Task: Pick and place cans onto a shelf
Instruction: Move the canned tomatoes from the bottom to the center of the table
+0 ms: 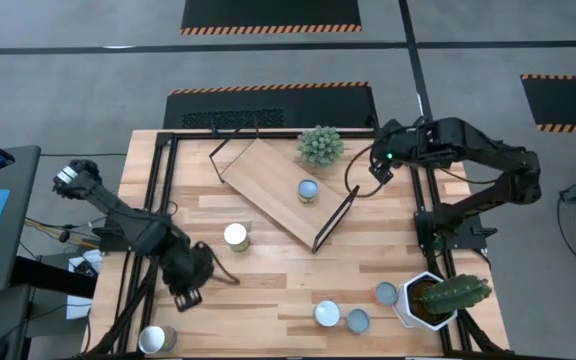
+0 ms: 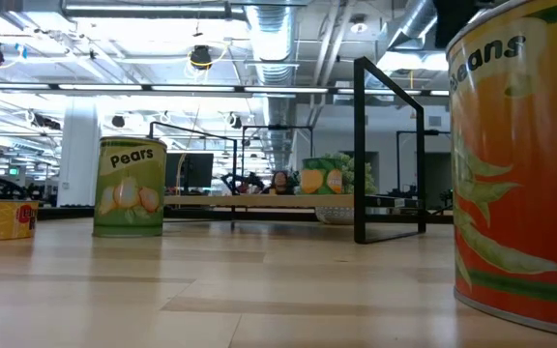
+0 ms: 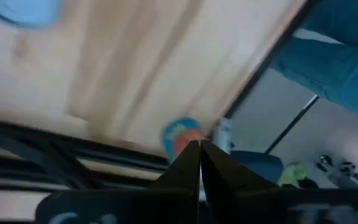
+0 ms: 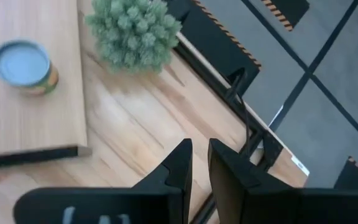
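left tool (image 1: 190, 296) sitting closed, empty | nearest can (image 1: 236, 236) standing just beyond it on the bench (image 1: 268, 290) | right tool (image 4: 199, 163) hanging slightly parted, empty, near the shelf (image 1: 268, 185) — one can (image 1: 308, 190) resting there | risk — closed fingers toppling the can

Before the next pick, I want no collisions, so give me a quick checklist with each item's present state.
1. One can already on the shelf: ok, standing upright.
2. Left claw empty: ok, fingers shut on nothing, near the table's front left.
3. Right claw clear of the shelf: ok, it is off the shelf's end, by the small green plant; fingers slightly apart, nothing between them.
4. Nearest can to the left claw, the white-topped one: ok, upright and standing alone.
5. Cans at the front: not ok for easy access, they crowd the cactus pot.
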Robot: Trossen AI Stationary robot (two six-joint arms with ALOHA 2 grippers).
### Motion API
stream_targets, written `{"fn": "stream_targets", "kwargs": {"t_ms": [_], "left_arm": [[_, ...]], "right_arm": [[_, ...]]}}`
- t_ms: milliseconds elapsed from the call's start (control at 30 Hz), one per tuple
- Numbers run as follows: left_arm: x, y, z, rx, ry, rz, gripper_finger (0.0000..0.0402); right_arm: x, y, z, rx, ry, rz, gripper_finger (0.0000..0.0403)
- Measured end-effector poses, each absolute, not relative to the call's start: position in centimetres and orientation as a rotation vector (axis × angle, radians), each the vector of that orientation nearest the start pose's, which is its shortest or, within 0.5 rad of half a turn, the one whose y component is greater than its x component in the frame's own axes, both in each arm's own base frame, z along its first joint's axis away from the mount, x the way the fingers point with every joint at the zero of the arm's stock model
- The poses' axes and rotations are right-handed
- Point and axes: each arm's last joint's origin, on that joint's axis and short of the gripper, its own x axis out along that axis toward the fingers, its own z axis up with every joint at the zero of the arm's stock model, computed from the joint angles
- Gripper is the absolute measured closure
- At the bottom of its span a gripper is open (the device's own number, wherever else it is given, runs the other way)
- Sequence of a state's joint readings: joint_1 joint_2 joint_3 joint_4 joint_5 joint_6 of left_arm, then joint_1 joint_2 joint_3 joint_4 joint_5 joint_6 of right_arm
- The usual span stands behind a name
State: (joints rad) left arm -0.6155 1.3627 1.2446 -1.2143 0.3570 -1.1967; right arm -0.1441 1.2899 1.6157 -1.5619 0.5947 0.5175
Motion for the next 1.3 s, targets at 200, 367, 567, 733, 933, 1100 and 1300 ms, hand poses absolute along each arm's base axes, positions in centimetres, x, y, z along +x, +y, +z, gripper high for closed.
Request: {"fn": "stream_targets", "kwargs": {"t_ms": [200, 367, 567, 733, 933, 1100, 1300], "left_arm": [[18.6, -20.0, 29.3, -0.712, 1.835, 0.216, 0.0401], [17.5, -23.6, 27.4, -0.697, 1.993, 0.252, 0.0401], [17.1, -25.3, 27.1, -0.799, 1.966, 0.290, 0.0401], [15.7, -26.1, 26.9, -0.779, 1.936, 0.359, 0.0401], [14.9, -26.7, 26.2, -0.803, 1.939, 0.395, 0.0401], [14.8, -26.3, 25.2, -0.786, 1.931, 0.444, 0.0401], [14.6, -25.7, 23.6, -0.758, 1.944, 0.476, 0.0401]], "right_arm": [[18.5, -3.3, 39.8, 0.115, 1.027, -0.883, 0.0328], [18.8, -1.9, 39.8, 0.079, 1.015, -0.815, 0.0328], [18.9, -0.3, 39.8, 0.042, 1.010, -0.745, 0.0328], [18.9, 0.4, 39.8, 0.015, 1.005, -0.716, 0.0328], [18.7, 0.8, 39.8, -0.007, 1.002, -0.708, 0.0328], [18.1, 0.7, 40.2, -0.006, 0.981, -0.716, 0.0328], [17.2, 0.5, 40.7, 0.015, 0.945, -0.710, 0.0328]]}}
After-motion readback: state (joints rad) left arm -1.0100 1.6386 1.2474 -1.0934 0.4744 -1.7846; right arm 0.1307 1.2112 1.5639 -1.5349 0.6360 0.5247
